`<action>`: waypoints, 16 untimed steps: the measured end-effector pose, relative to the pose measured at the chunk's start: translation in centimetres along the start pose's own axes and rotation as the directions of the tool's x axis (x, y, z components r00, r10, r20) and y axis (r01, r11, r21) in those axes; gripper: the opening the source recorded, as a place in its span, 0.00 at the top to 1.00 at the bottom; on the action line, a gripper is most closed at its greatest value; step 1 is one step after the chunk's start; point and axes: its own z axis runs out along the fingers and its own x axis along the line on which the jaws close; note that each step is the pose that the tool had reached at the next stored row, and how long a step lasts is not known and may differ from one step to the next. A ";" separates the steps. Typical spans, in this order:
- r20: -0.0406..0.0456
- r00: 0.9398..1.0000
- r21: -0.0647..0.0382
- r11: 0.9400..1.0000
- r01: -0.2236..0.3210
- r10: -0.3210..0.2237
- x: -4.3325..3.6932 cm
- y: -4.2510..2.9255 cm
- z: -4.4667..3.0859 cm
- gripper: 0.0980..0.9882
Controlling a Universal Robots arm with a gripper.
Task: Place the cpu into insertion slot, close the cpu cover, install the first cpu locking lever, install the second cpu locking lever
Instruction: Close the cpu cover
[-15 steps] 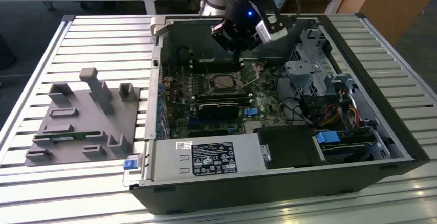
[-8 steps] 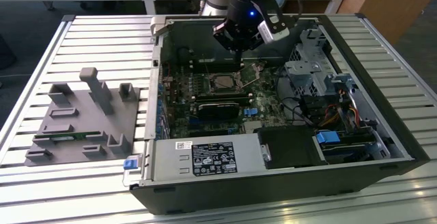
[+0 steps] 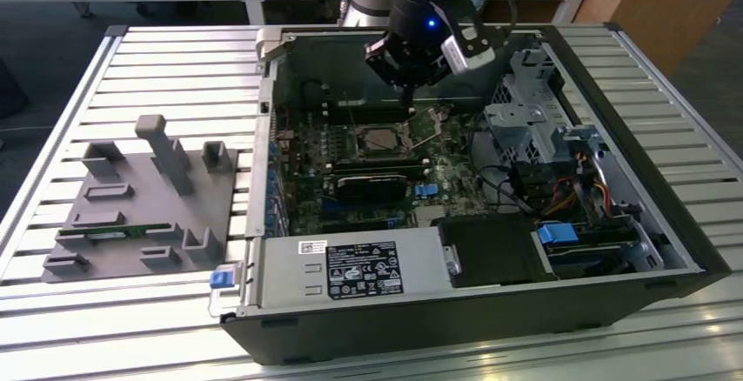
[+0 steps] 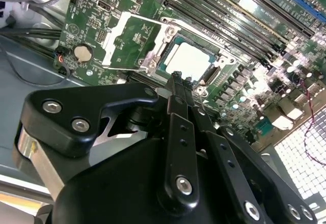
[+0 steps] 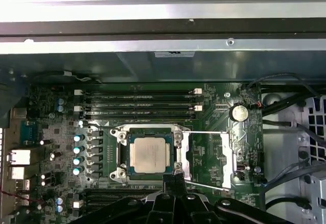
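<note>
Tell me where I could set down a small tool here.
On the exterior view's left, bare table slats lie beyond the grey fixture and in front of it. The case is crowded; the hand sits by the cpu.

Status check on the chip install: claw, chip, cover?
Claw shut, tip above the socket edge. Chip seated in the socket. Cover lies open beside it, not yet closed. Nothing on the chip.
</note>
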 end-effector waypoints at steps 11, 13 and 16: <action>0.017 0.981 -0.005 0.982 -0.191 0.191 -0.01 -0.02 0.33 0.99; 0.020 0.974 -0.007 0.974 -0.226 0.226 -0.01 -0.03 0.39 0.99; 0.024 0.960 -0.009 0.960 -0.278 0.278 -0.02 -0.04 0.50 0.99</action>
